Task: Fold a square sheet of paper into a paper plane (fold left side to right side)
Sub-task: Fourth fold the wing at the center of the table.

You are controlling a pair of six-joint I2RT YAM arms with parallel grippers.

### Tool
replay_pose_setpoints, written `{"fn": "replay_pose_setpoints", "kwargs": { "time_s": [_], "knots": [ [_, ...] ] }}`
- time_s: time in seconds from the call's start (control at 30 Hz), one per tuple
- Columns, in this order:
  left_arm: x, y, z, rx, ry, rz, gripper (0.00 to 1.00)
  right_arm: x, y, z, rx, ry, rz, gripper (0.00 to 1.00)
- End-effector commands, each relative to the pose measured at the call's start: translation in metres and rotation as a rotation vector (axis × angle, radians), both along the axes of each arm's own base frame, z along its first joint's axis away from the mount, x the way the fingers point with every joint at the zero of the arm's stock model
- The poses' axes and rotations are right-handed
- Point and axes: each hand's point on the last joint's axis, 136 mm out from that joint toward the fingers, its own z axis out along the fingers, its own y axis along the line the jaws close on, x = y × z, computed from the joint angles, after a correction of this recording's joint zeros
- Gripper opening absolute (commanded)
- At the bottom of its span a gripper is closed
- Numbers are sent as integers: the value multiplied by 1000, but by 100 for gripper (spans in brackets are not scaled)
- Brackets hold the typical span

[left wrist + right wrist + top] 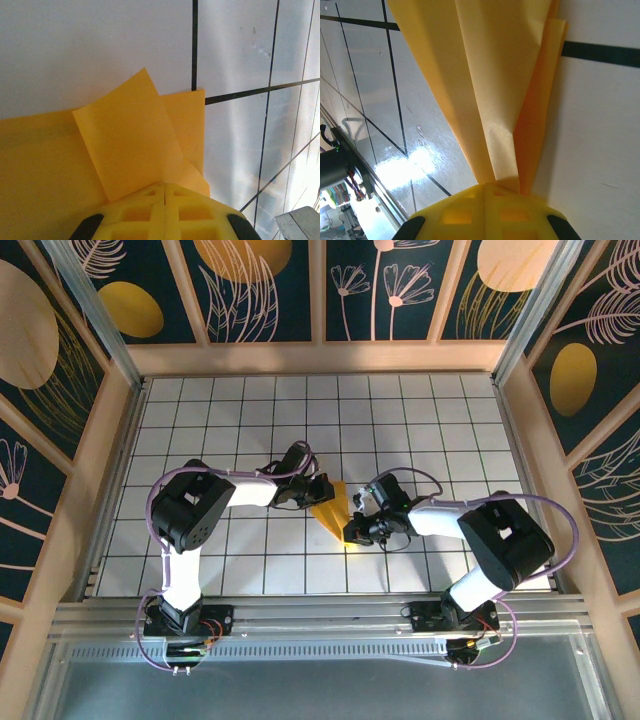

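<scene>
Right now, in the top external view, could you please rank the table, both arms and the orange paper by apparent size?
1. Table, by far the largest.
2. Left arm and right arm: they look about alike, so I won't rank them.
3. Orange paper, the smallest and partly covered.

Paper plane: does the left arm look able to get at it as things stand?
Likely yes: the left tool looks shut on an edge of the paper plane, seemingly pinching it. The right tool grips another end and blocks nothing.
</scene>
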Motion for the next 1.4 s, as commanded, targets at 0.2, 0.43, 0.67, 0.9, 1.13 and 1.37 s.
{"fn": "replay_pose_setpoints", "kwargs": {
  "time_s": [0.2,0.43,0.67,0.9,1.13,1.37],
  "knots": [
    [-18,25,-44,144,102,32,0,-16,-8,-7,-40,26,20,0],
    [-18,25,-45,146,102,33,0,-17,-9,-10,-45,31,20,0],
    [-18,26,-46,150,106,37,0,-21,-9,-16,-48,52,25,0],
    [-18,28,-47,156,109,42,0,-25,-10,-19,-56,63,28,0],
    [-17,31,-49,173,115,57,0,-34,-15,-21,-70,85,34,0],
    [-18,34,-54,194,127,68,0,-45,-20,-21,-70,108,38,0]
  ]
}}
